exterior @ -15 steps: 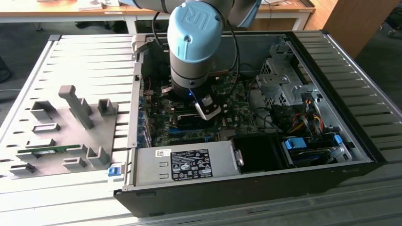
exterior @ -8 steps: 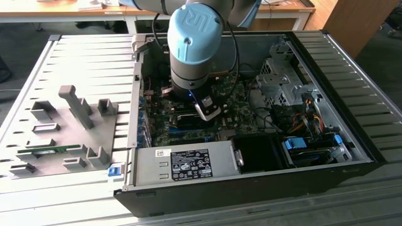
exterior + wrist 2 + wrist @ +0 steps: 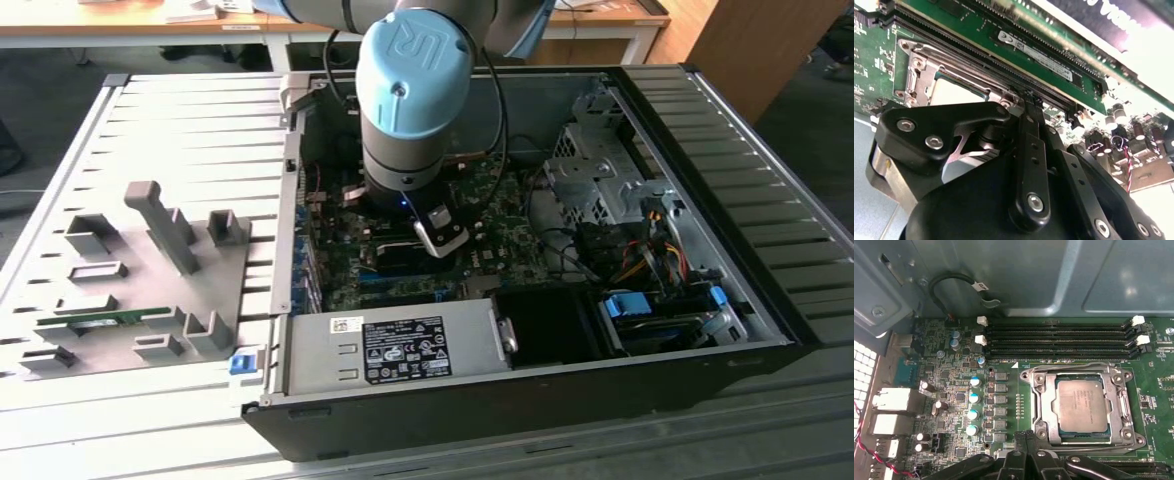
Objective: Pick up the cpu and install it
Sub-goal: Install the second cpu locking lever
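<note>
Crowding cpu: RAM slots, caps

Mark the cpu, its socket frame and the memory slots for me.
cpu (image 3: 1080,405): first wrist view, centre of its metal top.
socket frame (image 3: 1041,407): first wrist view, the frame's side bar beside the cpu.
memory slots (image 3: 1059,340): first wrist view, middle of the dark slot bank.

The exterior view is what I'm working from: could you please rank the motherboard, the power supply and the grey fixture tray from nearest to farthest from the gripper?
1. The motherboard: directly under the gripper, inside the case.
2. The power supply: along the case's near edge, just in front of the gripper.
3. The grey fixture tray: outside the case, on the exterior view's left.
</note>
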